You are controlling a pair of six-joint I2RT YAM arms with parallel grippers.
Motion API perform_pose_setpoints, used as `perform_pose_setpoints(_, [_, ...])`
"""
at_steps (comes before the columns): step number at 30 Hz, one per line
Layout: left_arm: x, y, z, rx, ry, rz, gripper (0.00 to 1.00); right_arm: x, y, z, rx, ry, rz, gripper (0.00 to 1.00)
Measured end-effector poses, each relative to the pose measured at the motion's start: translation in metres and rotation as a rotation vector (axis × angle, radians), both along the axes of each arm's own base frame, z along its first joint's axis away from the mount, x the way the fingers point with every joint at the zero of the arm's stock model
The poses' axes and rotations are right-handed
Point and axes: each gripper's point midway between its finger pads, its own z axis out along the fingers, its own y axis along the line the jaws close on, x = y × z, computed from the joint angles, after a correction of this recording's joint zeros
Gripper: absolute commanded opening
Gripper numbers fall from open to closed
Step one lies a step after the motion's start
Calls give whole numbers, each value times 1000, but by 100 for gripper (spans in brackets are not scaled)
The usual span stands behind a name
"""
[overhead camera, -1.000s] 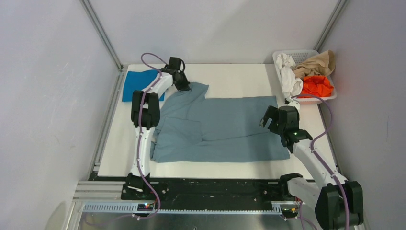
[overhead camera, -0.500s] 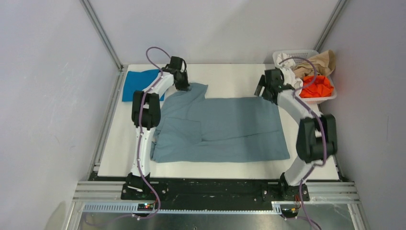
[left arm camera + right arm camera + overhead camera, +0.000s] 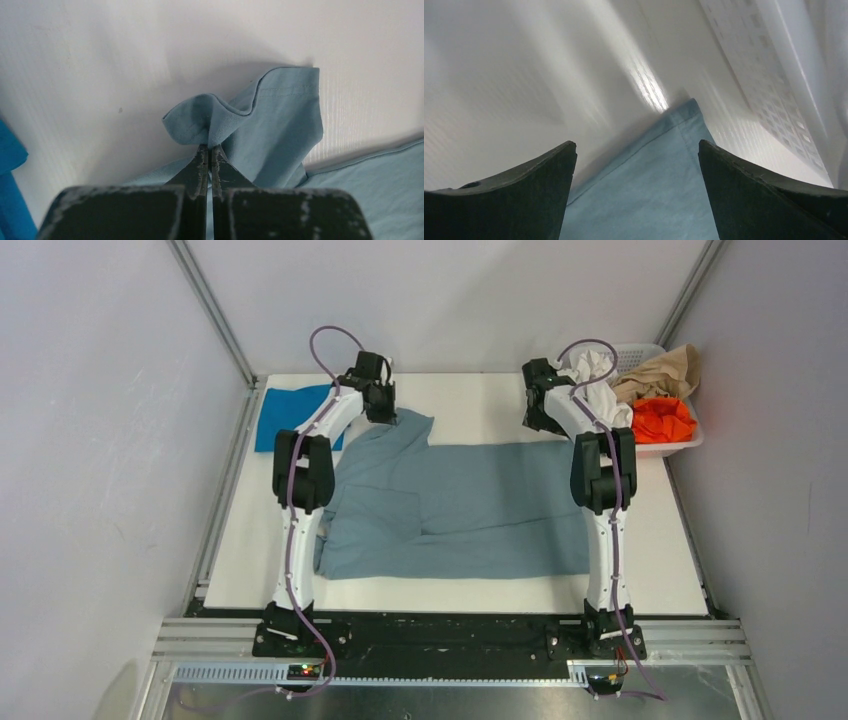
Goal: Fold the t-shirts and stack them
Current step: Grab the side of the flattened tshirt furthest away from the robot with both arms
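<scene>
The large grey-blue t-shirt (image 3: 470, 505) lies spread across the middle of the white table. My left gripper (image 3: 385, 412) is shut on its far left sleeve (image 3: 270, 120), pinching a raised fold of cloth. My right gripper (image 3: 540, 420) is open above the shirt's far right corner (image 3: 684, 120); the corner lies between the two fingers, which do not touch it. The brighter blue t-shirt (image 3: 290, 415) lies folded at the far left of the table, and its edge shows in the left wrist view (image 3: 12, 200).
A white basket (image 3: 668, 448) at the far right holds white, tan and orange clothes, just right of my right gripper. Grey walls and metal frame posts close in the table on the left, right and back.
My right arm swung from the shirt's right edge up to its far right corner, gripper open. The left gripper stayed on the sleeve.
</scene>
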Motion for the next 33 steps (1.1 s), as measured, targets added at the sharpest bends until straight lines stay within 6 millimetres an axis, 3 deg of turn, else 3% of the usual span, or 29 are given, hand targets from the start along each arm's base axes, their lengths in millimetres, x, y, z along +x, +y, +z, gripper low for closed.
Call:
perform_pose_setpoints(5, [0,0,1,2,-3,-6,0,-17,-1,-6,-16,82,-2,94])
perform_pose_setpoints(18, [-12,-1,3,2,16,-16,0,-45,-4,-20,24,160,-41,74])
perform_pose_setpoints(26, [-13,-2,18,-4,-6,-17,0,-54,-4,-27,123,162,-75,44])
perform_pose_setpoints(30, [-13,-2,19,-5,-8,-17,0,-53,0,-30,164,148,-88,23])
perform_pose_setpoints(33, [-15,-2,17,-3,-1,-18,0,-51,2,-30,177,142,-87,2])
